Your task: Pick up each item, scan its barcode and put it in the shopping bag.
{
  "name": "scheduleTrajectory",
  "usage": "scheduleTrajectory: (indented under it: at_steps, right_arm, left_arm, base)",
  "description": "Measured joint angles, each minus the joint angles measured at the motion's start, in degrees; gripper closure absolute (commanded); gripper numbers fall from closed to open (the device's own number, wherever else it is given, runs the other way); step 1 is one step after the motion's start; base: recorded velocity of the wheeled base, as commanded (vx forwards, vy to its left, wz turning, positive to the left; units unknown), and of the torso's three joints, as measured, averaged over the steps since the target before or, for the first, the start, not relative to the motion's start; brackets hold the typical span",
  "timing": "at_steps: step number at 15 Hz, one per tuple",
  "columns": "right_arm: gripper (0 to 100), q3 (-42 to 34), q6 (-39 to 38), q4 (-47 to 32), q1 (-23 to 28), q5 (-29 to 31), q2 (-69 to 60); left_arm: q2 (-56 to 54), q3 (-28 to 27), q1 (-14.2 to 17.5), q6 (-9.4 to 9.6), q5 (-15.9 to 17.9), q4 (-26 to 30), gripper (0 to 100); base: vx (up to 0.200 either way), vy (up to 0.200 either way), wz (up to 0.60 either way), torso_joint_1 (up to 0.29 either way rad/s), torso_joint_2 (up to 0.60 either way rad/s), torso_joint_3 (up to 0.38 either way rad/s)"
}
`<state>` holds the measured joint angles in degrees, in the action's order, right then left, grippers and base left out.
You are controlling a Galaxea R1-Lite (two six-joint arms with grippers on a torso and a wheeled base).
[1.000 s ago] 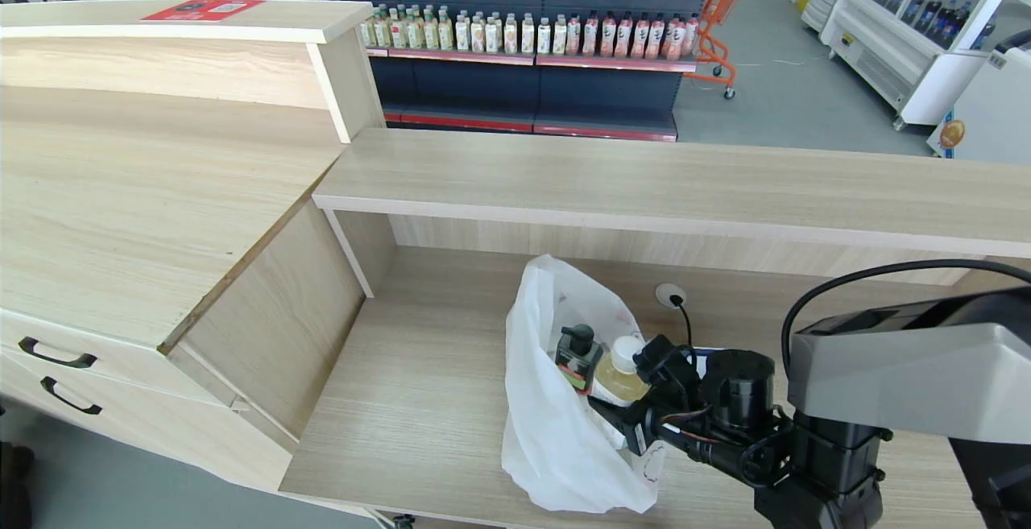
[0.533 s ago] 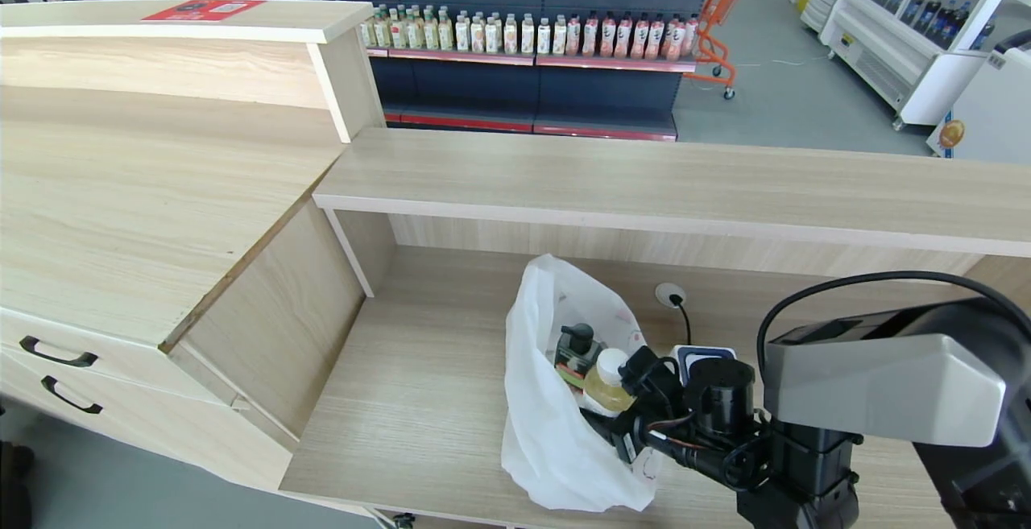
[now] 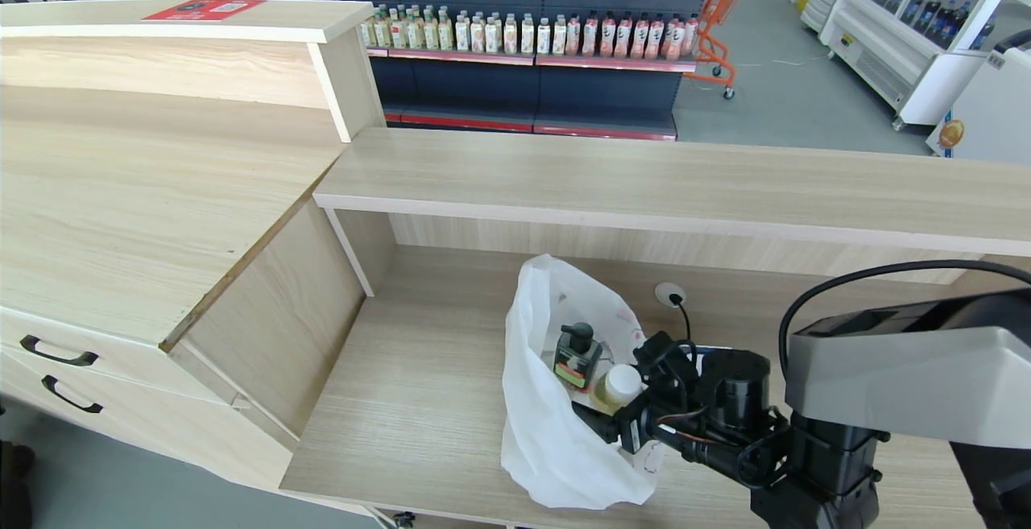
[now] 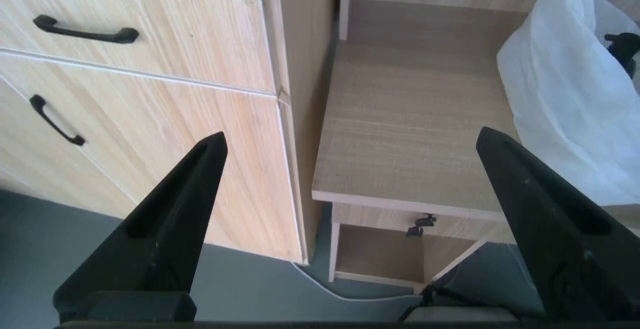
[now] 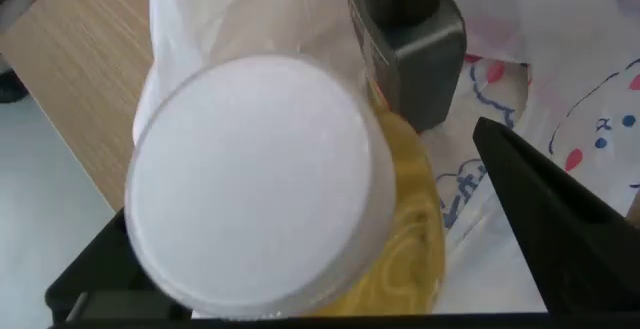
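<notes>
Head view, item: the bottle point(image 3: 620, 382), white cap over yellow liquid, sits inside the mouth of the shopping bag point(image 3: 548, 440), low among its folds.
Long axis: roughly upright, cap uppermost and facing the right wrist camera; it may lean slightly.
Neighbour in bag: a dark pump bottle point(image 3: 577, 356) stands just beside it, on the side away from the arm. Whether the two touch cannot be told.
Right hand point(image 3: 615, 392): reaches into the bag from the robot's right, one finger on each side of the bottle. It appears to be open around the bottle, though the cap hides the pad contact.
Direction for the coming move: the bottle lies directly between the fingers, which are already spread wide. A withdrawal would run up and back toward the right, clear of the bag rim.
Risk: loose bag film lies close to the fingers and could catch on them.
Left hand point(image 4: 352, 144): released, fingers spread wide, beyond the worktop point(image 3: 419, 400) edge near the drawers point(image 4: 150, 99), well apart from the bag.
Nearer arm: right.
</notes>
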<state>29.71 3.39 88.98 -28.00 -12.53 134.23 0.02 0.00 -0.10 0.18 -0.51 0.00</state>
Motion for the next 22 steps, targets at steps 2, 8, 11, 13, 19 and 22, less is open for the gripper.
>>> scheduleTrajectory:
  at_steps: [2, 8, 11, 13, 19, 22]
  right_arm:
    - [0, -0.72, -4.56, -0.09, 0.00, -0.09, -3.11]
    - [0, -7.96, -8.12, -7.47, 1.18, -0.05, -17.55]
    - [0, -11.17, -10.64, -19.13, 2.62, 0.24, -32.55]
    - [0, -12.68, -11.22, -28.38, 4.24, 1.97, -44.85]
    - [0, -23.43, -8.89, -61.32, 14.81, 10.15, -87.74]
    - [0, -26.66, -6.28, -80.18, 20.87, 13.31, -110.53]
  left_arm:
    - [0.00, 0.00, 0.00, 0.00, 0.00, 0.00, 0]
    - [0.00, 0.00, 0.05, 0.02, 0.02, 0.00, 0]
    - [0.00, 0.00, 0.02, 0.00, 0.02, 0.00, 0]
    - [0.00, 0.00, 0.00, 0.00, 0.05, 0.00, 0]
    - [0.00, 0.00, 0.02, 0.00, 0.00, 0.00, 0]
    - [0.00, 0.00, 0.00, 0.02, 0.02, 0.00, 0]
  base:
    - [0.000, 0.000, 0.00, 0.000, 0.00, 0.000]
    - [0.000, 0.000, 0.00, 0.000, 0.00, 0.000]
    - [0.000, 0.000, 0.00, 0.000, 0.00, 0.000]
    - [0.000, 0.000, 0.00, 0.000, 0.00, 0.000]
    - [0.000, 0.000, 0.00, 0.000, 0.00, 0.000]
    - [0.000, 0.000, 0.00, 0.000, 0.00, 0.000]
